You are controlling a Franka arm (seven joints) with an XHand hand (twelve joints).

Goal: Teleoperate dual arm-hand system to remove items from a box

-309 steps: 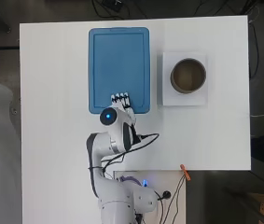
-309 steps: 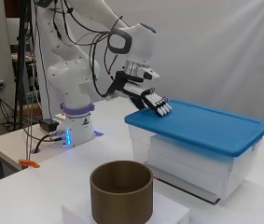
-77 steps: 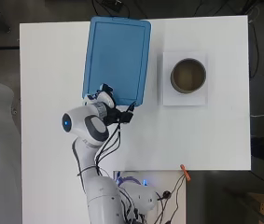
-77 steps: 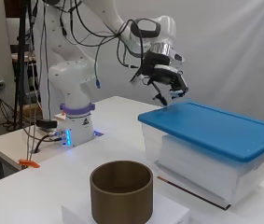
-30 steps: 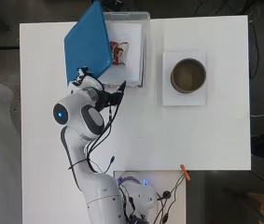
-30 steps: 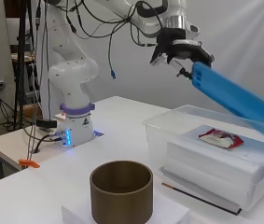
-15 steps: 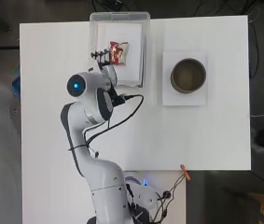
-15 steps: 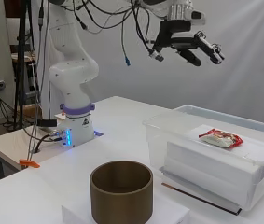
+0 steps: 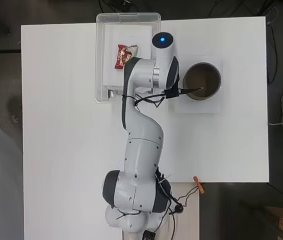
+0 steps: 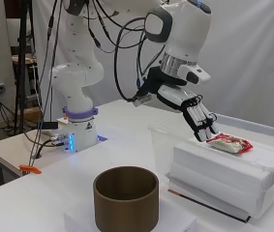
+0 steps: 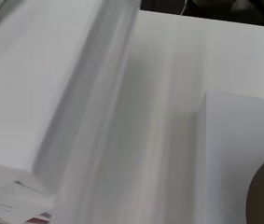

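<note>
Currently: red snack packet [image 9: 122,55] lies flat on white stack inside clear box [image 9: 102,60], lid off. Packet long axis runs up-down in overhead view, along box length. Hand [image 10: 190,108] hangs over box, just beside packet in side view; contact not discernible. Fingers [image 10: 202,122] straight, slanting down toward packet, holding nothing. Brown cylindrical container [image 10: 126,198] stands on white base, well apart from box.

No legible text, labels, nos. or signs in any view. The red-and-white packet [image 10: 229,143] in the clear box [image 10: 214,159] has printed graphics, too small to read. Nothing printed shows on the brown cup [image 10: 126,198] beside the box
</note>
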